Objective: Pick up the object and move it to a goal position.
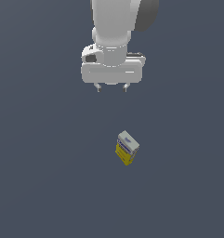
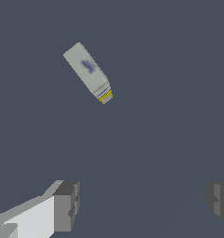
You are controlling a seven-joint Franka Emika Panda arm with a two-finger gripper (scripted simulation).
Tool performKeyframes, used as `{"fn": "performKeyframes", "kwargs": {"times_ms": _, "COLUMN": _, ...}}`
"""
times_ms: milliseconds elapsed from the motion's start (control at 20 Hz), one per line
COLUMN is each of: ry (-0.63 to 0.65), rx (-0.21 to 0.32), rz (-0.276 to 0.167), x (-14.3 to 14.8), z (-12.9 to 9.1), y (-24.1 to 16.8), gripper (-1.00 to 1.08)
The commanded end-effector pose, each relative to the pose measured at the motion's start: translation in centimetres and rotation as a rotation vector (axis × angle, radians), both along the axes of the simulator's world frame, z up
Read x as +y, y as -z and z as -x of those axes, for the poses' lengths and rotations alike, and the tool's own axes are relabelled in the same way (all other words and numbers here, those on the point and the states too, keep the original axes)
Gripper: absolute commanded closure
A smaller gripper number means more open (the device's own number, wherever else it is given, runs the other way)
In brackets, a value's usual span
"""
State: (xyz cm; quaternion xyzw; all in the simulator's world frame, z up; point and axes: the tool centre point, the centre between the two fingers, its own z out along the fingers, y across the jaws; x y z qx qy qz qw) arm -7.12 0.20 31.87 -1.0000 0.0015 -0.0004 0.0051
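The object is a small carton with a yellow lower part, a white-grey top and a blue-purple band. It stands on the grey floor, turned at an angle. In the wrist view the object shows mostly its pale top, with a sliver of yellow at one end. My gripper hangs from the white arm, farther back in the exterior view and a little toward that view's left. Its fingers stand wide apart with nothing between them. The gripper is open and well apart from the carton.
A plain dark grey floor fills both views. No goal marker shows.
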Motion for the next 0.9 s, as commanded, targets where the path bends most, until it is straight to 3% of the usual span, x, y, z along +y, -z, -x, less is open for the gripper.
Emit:
{"fn": "performKeyframes", "kwargs": {"times_ms": 0, "ry": 0.0, "rx": 0.0, "rz": 0.0, "x": 0.0, "z": 0.0, "y": 0.0, "gripper": -0.92}}
{"fn": "performKeyframes", "kwargs": {"times_ms": 450, "ry": -0.068, "rx": 0.008, "rz": -0.015, "x": 2.9, "z": 0.0, "y": 0.4, "gripper": -0.92}}
{"fn": "performKeyframes", "kwargs": {"times_ms": 850, "ry": -0.089, "rx": 0.008, "rz": -0.013, "x": 3.0, "z": -0.6, "y": 0.6, "gripper": -0.92}}
